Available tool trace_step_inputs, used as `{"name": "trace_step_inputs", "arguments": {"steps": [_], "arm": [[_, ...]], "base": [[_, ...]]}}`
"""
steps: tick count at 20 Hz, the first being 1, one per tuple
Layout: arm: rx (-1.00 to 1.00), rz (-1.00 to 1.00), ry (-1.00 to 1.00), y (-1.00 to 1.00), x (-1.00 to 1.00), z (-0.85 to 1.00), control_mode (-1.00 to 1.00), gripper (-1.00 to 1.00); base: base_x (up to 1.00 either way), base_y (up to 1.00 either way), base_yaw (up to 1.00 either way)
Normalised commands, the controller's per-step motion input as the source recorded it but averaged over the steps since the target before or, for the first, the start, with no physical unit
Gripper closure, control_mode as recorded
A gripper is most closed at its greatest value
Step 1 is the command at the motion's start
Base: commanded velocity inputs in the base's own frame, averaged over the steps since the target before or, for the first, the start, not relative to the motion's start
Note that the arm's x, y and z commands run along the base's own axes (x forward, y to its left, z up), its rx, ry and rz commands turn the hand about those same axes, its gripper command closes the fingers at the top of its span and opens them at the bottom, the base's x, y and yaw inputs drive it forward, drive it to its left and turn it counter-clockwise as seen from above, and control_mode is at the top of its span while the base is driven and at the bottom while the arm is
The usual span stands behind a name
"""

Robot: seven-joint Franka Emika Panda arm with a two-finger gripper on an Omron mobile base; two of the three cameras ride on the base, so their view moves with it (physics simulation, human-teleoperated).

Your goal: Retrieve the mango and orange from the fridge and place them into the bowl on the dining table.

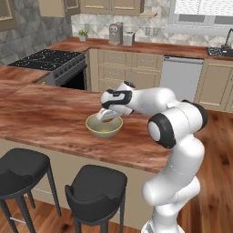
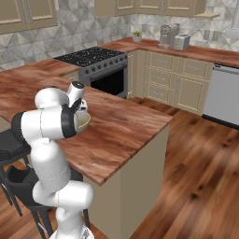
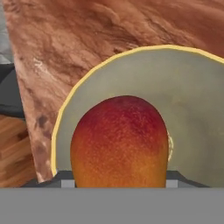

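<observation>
No readable writing anywhere. Jaws [image 1: 106,117] part-open, clamped on the mango [image 3: 119,142], which sits between them. Bowl [image 3: 192,87] directly beneath the jaws, resting on the bench [image 1: 45,113].

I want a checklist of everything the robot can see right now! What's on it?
Surface: dining table, glossy reddish-brown wood.
Job's things: mango in the gripper over the bowl; whether it touches the bowl, cannot tell.
Clutter: nothing seen on the table.
Grippers: gripper shut on the mango.
Cables: nothing seen.
Surroundings: two black stools, stove, dishwasher, toaster, small plant.
</observation>
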Motion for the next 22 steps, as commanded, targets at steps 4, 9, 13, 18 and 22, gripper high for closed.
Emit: {"name": "trace_step_inputs", "arguments": {"steps": [4,9,13,18,22], "arm": [[0.00,0.00,0.02,0.05,0.30,-0.25,-1.00,1.00],[0.00,0.00,0.02,0.08,0.31,-0.24,-1.00,1.00],[0.00,0.00,0.01,0.15,0.31,-0.23,-1.00,1.00],[0.00,0.00,0.01,0.12,0.31,-0.25,-1.00,1.00],[0.00,0.00,0.01,0.03,0.34,-0.28,-1.00,1.00]], "base": [[0.00,0.00,0.00],[0.00,0.00,0.00],[0.00,0.00,0.00],[0.00,0.00,0.00],[0.00,0.00,0.00]]}}
